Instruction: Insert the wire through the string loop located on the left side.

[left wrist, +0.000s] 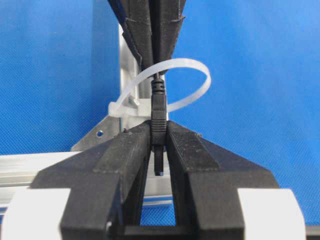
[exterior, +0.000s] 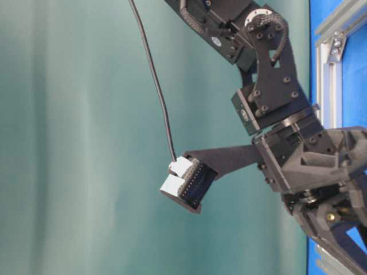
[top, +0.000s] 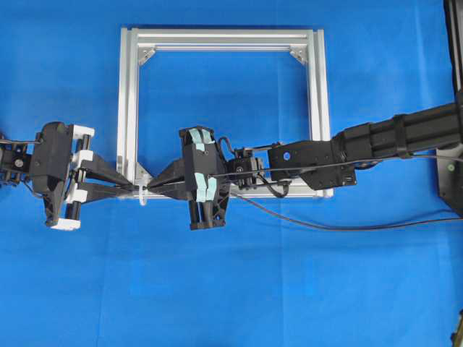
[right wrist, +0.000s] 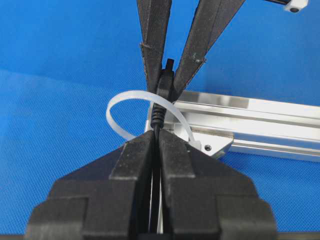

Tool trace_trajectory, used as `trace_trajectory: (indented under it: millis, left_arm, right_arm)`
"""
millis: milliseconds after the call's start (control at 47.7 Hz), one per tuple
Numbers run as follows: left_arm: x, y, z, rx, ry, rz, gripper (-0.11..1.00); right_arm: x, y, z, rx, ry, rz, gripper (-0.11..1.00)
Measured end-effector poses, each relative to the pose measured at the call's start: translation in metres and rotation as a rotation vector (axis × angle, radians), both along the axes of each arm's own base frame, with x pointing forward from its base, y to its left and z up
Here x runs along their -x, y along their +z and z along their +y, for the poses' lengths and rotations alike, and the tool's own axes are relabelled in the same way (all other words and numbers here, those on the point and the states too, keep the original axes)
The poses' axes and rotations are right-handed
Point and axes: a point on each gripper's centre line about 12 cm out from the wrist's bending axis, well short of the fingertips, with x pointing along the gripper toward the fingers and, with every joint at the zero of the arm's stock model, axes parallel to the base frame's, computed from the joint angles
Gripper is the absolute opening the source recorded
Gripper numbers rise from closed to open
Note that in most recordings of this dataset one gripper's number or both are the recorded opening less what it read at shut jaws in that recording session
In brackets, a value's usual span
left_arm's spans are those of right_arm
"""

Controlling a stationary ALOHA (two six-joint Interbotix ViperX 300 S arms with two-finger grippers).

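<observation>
Both tools clench the wire (left wrist: pixel 158 112) through the string loop (left wrist: pixel 192 80): left tool (left wrist: pixel 159 137) on the plug, right tool (right wrist: pixel 155 145) behind.

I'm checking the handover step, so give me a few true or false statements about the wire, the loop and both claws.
1. The plug has passed through the loop. True.
2. The left claw is wide open. False: it is shut on the plug.
3. The right claw grips the wire behind the loop. True.
4. The loop hangs from the frame's top right corner. False: it sits at the bottom left corner.
5. The wire lies loose on the cloth. False: both claws hold it.
</observation>
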Motion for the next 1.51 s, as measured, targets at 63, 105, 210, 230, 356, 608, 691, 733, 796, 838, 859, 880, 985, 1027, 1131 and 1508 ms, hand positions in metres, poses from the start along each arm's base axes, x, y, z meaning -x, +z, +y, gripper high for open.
trace_trajectory:
  millis: [63, 105, 210, 230, 356, 608, 691, 733, 796, 838, 859, 880, 985, 1027, 1131, 1508]
  left_arm:
    - [0.000, 0.000, 0.000, 0.000, 0.003, 0.003, 0.08]
    - [0.000, 0.000, 0.000, 0.000, 0.001, 0.003, 0.08]
    - [0.000, 0.000, 0.000, -0.002, -0.001, 0.003, 0.08]
    - [0.000, 0.000, 0.000, -0.002, -0.001, 0.003, 0.08]
    - [0.001, -0.001, 0.000, -0.002, 0.000, 0.009, 0.08]
    - [0.002, -0.003, 0.000, -0.002, 0.001, 0.018, 0.08]
    - [0.003, -0.003, 0.000, -0.002, 0.001, 0.023, 0.08]
    - [0.003, -0.003, 0.001, -0.003, 0.000, 0.021, 0.08]
    - [0.006, -0.002, 0.001, -0.003, 0.000, 0.024, 0.08]
    - [0.009, -0.002, 0.001, -0.003, -0.001, 0.031, 0.08]
    - [0.011, -0.001, 0.002, -0.003, -0.001, 0.034, 0.08]
    - [0.012, -0.001, 0.002, -0.003, -0.001, 0.038, 0.08]
    - [0.020, 0.004, 0.002, -0.001, -0.005, 0.042, 0.08]
    - [0.024, 0.006, 0.002, 0.001, -0.010, 0.051, 0.08]
    - [0.032, 0.012, 0.001, 0.007, -0.020, 0.080, 0.08]
    - [0.064, 0.037, 0.001, 0.023, -0.043, 0.257, 0.08]
  right_arm:
    - [0.000, 0.000, 0.000, 0.001, 0.001, 0.000, 0.01]
    - [0.000, 0.000, -0.001, 0.001, -0.001, 0.001, 0.01]
    - [0.000, 0.000, -0.001, 0.002, 0.001, 0.000, 0.03]
    - [0.000, 0.000, -0.001, 0.002, 0.001, 0.000, 0.05]
    - [0.000, 0.001, 0.000, 0.002, 0.002, -0.002, 0.30]
    - [0.000, 0.000, -0.001, 0.004, 0.001, 0.000, 0.95]
    - [0.000, 0.000, 0.000, 0.002, 0.003, 0.000, 0.91]
    - [0.000, 0.000, 0.000, 0.001, 0.001, 0.002, 0.91]
    - [0.000, 0.001, 0.000, 0.001, 0.001, -0.002, 0.92]
    - [0.000, 0.000, 0.000, 0.001, 0.001, 0.002, 0.92]
    - [0.000, 0.000, 0.000, 0.001, 0.001, 0.003, 0.92]
    - [0.000, 0.000, 0.000, 0.001, 0.001, 0.002, 0.92]
    - [0.000, 0.000, 0.000, 0.002, 0.001, 0.008, 0.92]
    - [0.000, 0.000, 0.000, 0.001, 0.000, 0.009, 0.92]
    - [0.001, -0.002, -0.001, 0.002, -0.001, 0.014, 0.92]
    - [0.002, -0.002, 0.000, 0.004, 0.001, 0.017, 0.92]
